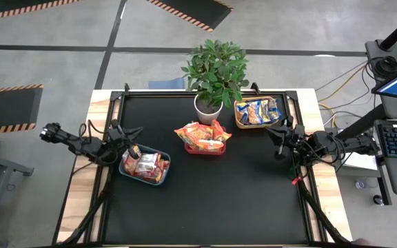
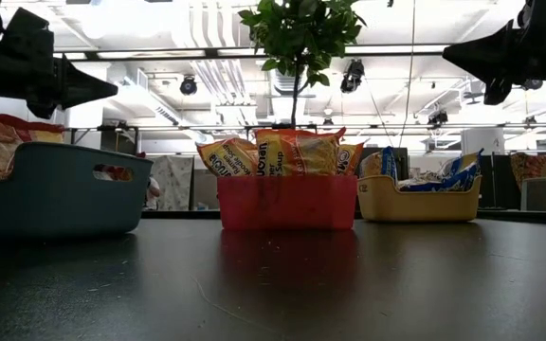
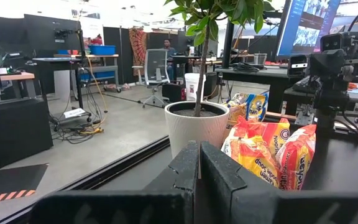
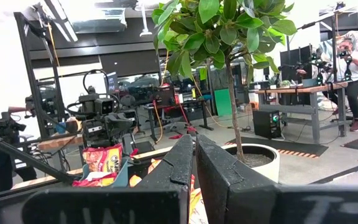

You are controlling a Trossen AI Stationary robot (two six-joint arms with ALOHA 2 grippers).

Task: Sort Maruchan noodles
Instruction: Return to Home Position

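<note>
3 bins (image 1: 204,151) of noodles (image 1: 200,133), 1 potted plant (image 1: 216,69)

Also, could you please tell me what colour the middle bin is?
The middle bin is red, clearest in the low view.

Overhead, table-level; wrists apparently facing; plant (image 1: 216,69) shared.

Glossy crinkly plastic noodle packets (image 1: 200,132); matt tabletop (image 1: 212,200); smooth plastic red bin (image 2: 287,204)
</note>
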